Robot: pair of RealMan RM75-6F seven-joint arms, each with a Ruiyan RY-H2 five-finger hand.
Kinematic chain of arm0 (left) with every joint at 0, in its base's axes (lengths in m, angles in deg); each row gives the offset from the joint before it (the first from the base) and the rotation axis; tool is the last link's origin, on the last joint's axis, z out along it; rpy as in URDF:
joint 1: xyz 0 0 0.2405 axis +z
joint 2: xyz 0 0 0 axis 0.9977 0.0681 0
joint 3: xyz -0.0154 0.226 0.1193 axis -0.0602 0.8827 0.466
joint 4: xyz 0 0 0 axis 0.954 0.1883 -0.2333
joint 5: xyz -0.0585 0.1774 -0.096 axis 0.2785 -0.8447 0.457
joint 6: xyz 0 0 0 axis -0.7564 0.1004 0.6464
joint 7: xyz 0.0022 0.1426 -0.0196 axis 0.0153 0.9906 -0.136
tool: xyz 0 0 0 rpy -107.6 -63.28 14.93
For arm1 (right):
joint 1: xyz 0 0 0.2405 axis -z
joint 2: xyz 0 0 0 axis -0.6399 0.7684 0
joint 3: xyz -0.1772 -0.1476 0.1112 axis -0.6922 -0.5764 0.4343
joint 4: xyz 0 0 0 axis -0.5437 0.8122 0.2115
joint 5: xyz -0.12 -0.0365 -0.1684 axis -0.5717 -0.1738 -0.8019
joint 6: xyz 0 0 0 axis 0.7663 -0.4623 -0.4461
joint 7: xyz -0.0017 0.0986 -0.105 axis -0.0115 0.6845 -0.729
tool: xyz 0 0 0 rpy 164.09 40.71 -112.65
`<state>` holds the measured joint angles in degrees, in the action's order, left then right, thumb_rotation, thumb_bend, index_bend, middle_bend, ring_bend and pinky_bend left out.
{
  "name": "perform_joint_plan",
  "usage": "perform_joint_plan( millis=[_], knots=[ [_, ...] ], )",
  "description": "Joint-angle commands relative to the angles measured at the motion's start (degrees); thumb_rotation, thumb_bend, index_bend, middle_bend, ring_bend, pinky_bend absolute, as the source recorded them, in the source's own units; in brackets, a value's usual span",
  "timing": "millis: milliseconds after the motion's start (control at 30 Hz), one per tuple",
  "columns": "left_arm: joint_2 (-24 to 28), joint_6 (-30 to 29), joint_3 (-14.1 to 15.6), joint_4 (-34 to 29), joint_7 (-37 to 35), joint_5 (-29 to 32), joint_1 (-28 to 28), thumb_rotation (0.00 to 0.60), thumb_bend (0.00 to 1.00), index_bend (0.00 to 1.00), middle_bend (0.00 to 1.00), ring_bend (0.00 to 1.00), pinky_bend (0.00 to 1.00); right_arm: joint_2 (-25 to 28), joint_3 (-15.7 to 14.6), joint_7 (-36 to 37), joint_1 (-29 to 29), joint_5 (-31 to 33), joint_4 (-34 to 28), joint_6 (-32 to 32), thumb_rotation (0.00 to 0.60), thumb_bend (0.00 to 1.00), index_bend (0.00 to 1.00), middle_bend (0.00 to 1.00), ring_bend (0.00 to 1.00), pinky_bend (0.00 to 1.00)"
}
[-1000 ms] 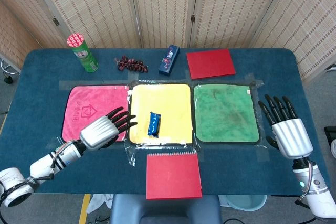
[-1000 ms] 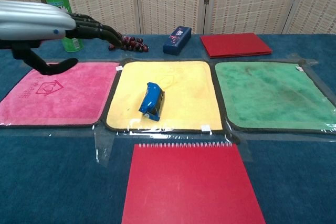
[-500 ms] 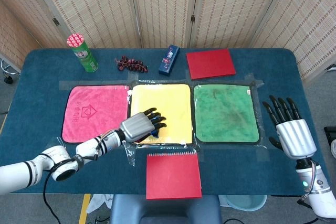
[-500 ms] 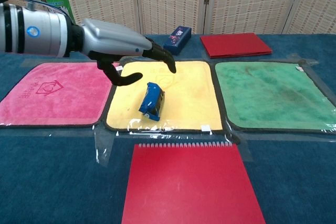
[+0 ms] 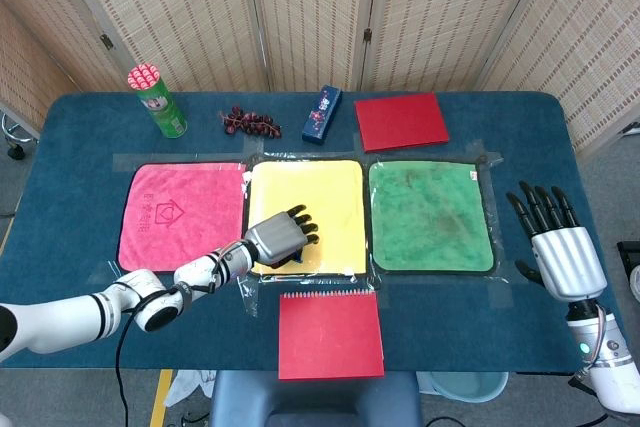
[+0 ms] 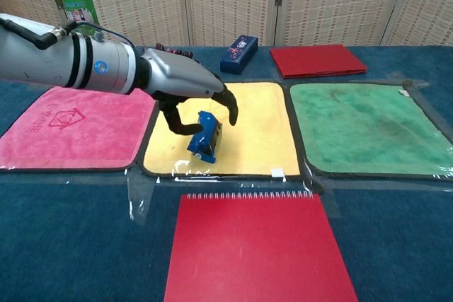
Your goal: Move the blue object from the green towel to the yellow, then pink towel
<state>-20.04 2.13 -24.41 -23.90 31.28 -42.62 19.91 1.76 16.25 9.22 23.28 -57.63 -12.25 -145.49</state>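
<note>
While the blue object (image 6: 204, 136) lies on the yellow towel (image 6: 251, 125), near its front edge, the left hand (image 6: 190, 93) is held right over it. The fingers (image 6: 228, 105) are curled down around the object, with the thumb on its left side. It cannot be told if the object is touched or gripped yet.

The pink towel (image 5: 180, 212) is laid just left of the yellow one, and the green towel (image 5: 430, 213) just right of it. All three are taped flat on the blue surface (image 5: 80, 147).

A red notebook (image 6: 259, 247) is placed in front of the yellow towel, near the front edge of the surface. Behind the towels, a green can (image 5: 158, 101), a bunch of dark grapes (image 5: 250, 123), a small blue box (image 5: 322, 113) and a red folder (image 5: 401, 121) are lined up.

The right hand (image 5: 560, 252) is kept far off at the right side of the surface. Its fingers are spread wide, and nothing is held in it.
</note>
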Motion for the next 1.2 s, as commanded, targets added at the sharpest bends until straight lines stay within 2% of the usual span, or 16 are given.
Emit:
perform_joint_plan(
  millis=[33, 267, 733, 933, 1200],
  knots=[
    [-1.24, 0.02, 1.63, 1.04, 2.88, 2.79, -1.16, 0.54, 0.57, 0.26, 0.19, 0.14, 0.0, -0.22, 0.13, 0.36, 0.22, -0.14, 0.33, 0.13, 0.6, 0.13, 0.0, 0.0, 0.0, 0.0],
    [-2.63, -0.45, 4.09, 1.63, 7.81, 8.8, -3.57, 0.484, 0.57, 0.26, 0.2, 0.14, 0.0, -0.68, 0.44, 1.18, 0.95, -0.62, 0.96, 0.21, 0.6, 0.13, 0.0, 0.0, 0.0, 0.0],
    [-4.43, -4.11, 10.17, 2.32, 17.15, 17.42, -7.47, 0.476, 0.58, 0.31, 0.26, 0.17, 0.0, -1.18, 0.98, 2.48, 2.08, -1.04, 1.8, 0.49, 0.6, 0.13, 0.0, 0.0, 0.0, 0.0],
    [-2.82, -6.48, 12.2, 0.61, 19.3, 19.47, -7.66, 0.469, 0.58, 0.38, 0.33, 0.22, 0.0, -1.38, 1.19, 2.48, 2.36, -1.2, 1.77, 0.7, 0.6, 0.13, 0.0, 0.0, 0.0, 0.0],
    [0.72, -8.76, 16.13, -0.71, 22.17, 21.29, -6.83, 0.468, 0.58, 0.42, 0.35, 0.24, 0.0, -1.52, 1.68, 2.49, 2.45, -1.48, 1.76, 0.93, 0.6, 0.13, 0.0, 0.0, 0.0, 0.0]
  ],
)
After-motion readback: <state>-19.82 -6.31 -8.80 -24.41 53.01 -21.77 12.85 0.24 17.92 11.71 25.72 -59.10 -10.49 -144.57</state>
